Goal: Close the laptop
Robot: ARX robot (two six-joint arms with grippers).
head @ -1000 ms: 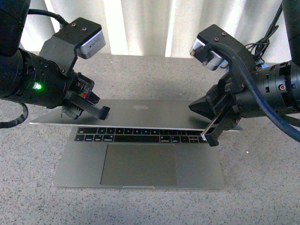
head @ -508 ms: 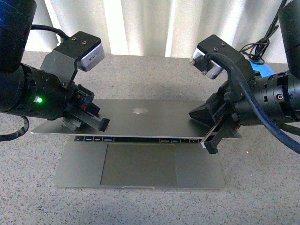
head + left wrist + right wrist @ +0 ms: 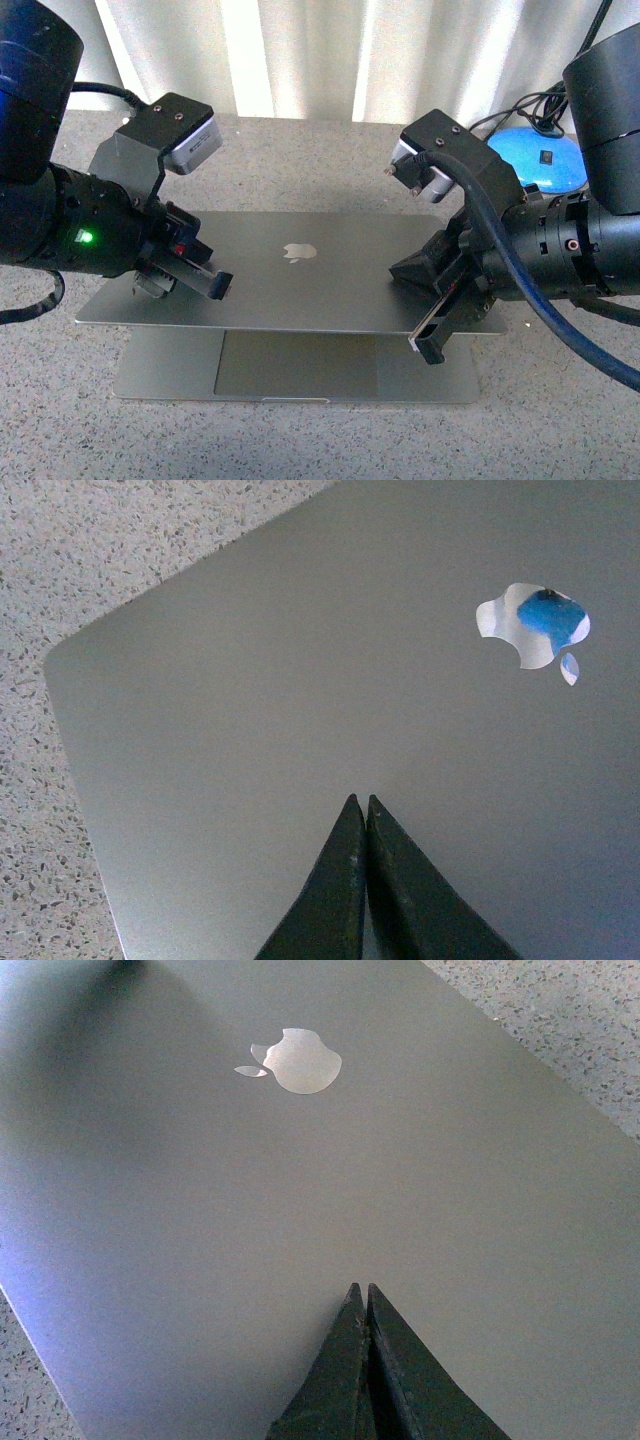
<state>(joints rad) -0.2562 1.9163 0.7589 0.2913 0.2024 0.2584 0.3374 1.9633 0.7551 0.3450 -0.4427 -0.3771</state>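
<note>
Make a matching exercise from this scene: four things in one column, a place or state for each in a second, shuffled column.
Things
1. left claw
2. right claw
3. blue object
4. trackpad

Places and states
A. shut, on the lid's right side
B. partly hidden under the lid
C. shut, on the lid's left side
D. on the table, far back on the right

Pairs: 1-C, 2-A, 3-D, 4-B
</note>
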